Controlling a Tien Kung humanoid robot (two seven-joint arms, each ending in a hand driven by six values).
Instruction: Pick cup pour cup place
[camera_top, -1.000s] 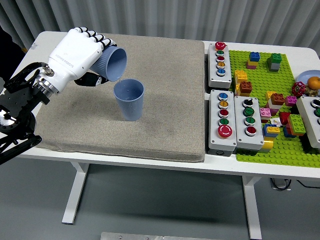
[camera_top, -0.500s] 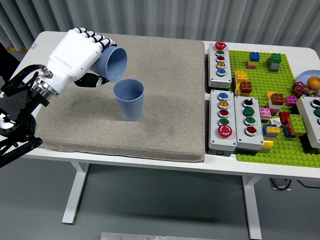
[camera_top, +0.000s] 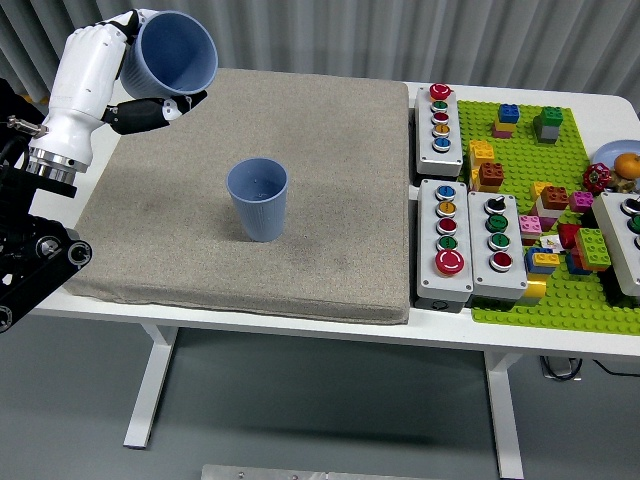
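Observation:
A blue ribbed cup (camera_top: 258, 199) stands upright near the middle of the grey mat (camera_top: 330, 150). My left hand (camera_top: 135, 75), white with dark fingertips, is raised at the upper left and shut on a second blue cup (camera_top: 173, 52). That held cup is tilted with its mouth facing the camera, well above and to the left of the standing cup. No right hand shows in the picture.
Three grey button boxes (camera_top: 440, 117) (camera_top: 470, 241) stand right of the mat. Further right lies a green baseplate (camera_top: 535, 190) with several coloured bricks, another button box (camera_top: 625, 240) and a plate with fruit (camera_top: 618, 165) at the right edge.
My left hand has lifted the held cup up and to the left, away from the standing cup, and turned its mouth from pointing down toward the camera.

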